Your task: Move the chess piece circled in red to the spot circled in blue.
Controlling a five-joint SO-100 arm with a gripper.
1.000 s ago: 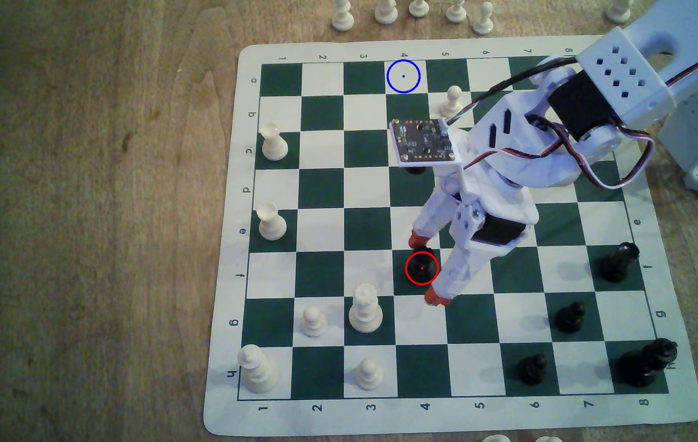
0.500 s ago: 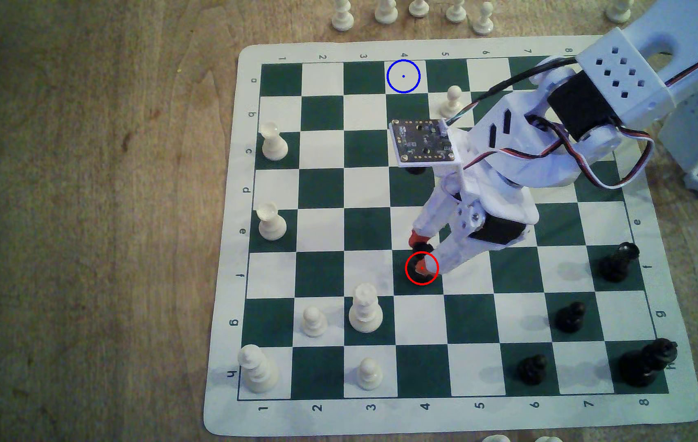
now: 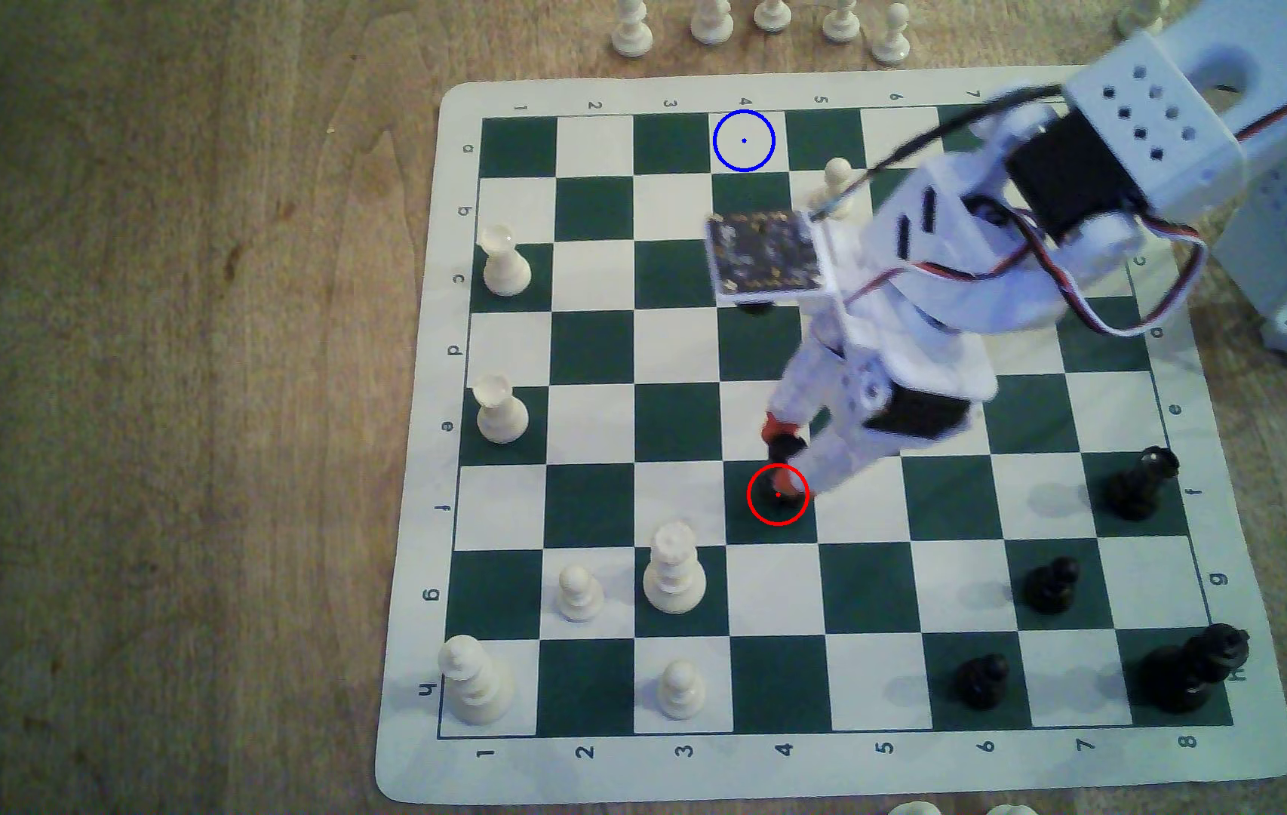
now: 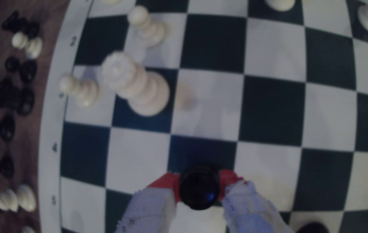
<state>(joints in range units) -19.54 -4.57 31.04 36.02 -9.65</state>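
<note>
Claw [image 4: 200, 186] clamped on black rook [image 4: 200, 187] – file "4", blue-ringed spot [image 3: 744, 141] also file "4", well apart

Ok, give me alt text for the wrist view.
Red-tipped gripper shut on a black rook over a green-and-white chessboard. A tall white piece and two white pawns stand beyond.

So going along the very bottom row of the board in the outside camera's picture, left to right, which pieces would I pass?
A tall white piece in the corner, then a small white pawn, then a small black pawn, and last a tall black piece in the far corner.
</note>
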